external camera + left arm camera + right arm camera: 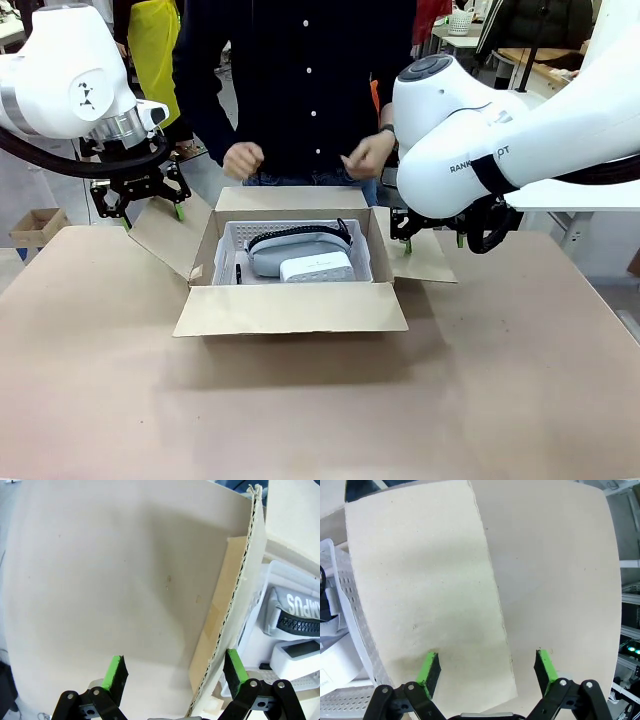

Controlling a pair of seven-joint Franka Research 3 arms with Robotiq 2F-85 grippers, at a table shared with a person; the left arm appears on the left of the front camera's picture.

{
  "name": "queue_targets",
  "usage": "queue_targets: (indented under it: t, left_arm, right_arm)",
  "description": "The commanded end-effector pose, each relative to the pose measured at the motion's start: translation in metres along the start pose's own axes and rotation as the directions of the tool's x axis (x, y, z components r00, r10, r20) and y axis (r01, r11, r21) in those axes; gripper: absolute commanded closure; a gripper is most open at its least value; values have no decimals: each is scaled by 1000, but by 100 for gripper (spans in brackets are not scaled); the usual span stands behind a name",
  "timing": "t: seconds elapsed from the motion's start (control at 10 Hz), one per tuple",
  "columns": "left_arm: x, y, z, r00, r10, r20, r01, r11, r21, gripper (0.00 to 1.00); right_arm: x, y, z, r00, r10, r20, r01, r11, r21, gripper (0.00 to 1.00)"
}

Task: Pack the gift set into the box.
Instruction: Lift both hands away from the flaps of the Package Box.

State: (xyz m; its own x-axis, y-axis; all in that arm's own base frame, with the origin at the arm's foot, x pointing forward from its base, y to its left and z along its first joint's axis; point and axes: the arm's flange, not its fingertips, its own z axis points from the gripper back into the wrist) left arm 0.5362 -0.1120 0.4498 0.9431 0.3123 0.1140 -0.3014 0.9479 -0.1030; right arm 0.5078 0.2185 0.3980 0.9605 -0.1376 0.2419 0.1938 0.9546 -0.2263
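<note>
The box (290, 308) sits on the bench (300, 420), 4 flaps spread; the gift set (315, 267), grey pouch (283, 252) in white tray (229, 245), lies inside. I hold the left pincer (152, 214) wide open just above the left flap (165, 238), the right pincer (433, 241) likewise over the right flap (428, 262). Each of these two flaps' long axis runs away from me.

One carton (290, 308), one tray (229, 240), one pouch (267, 259)
</note>
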Motion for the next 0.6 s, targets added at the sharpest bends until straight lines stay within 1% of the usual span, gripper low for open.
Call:
queue_targets:
  t: [0.0, 0.1, 0.2, 0.3, 0.4, 0.5]
  left_arm:
    - [-13, 2, 40, 997, -23, 69, 25, 999, -31, 0]
    - [-22, 17, 79, 996, 12, 83, -1, 992, -128, 0]
    - [-28, 34, 105, 998, 22, 55, -12, 982, -190, 0]
    - [-34, 57, 127, 1000, 6, -9, -8, 961, -277, 0]
    - [-36, 87, 142, 997, -11, -73, -15, 937, -350, 0]
    - [-33, 128, 149, 984, -83, -157, -7, 864, -504, 0]
  right_arm:
    - [5, -21, 34, 1000, -23, 16, 22, 998, 63, 0]
    - [9, -49, 73, 999, -40, -9, 41, 979, 198, 0]
    - [10, -71, 96, 998, -47, -49, 57, 969, 239, 0]
    - [8, -90, 113, 994, -56, -90, 79, 956, 281, 0]
    - [2, -114, 128, 986, -41, -161, 96, 932, 350, 0]
    - [-5, -152, 143, 970, -63, -235, 170, 867, 469, 0]
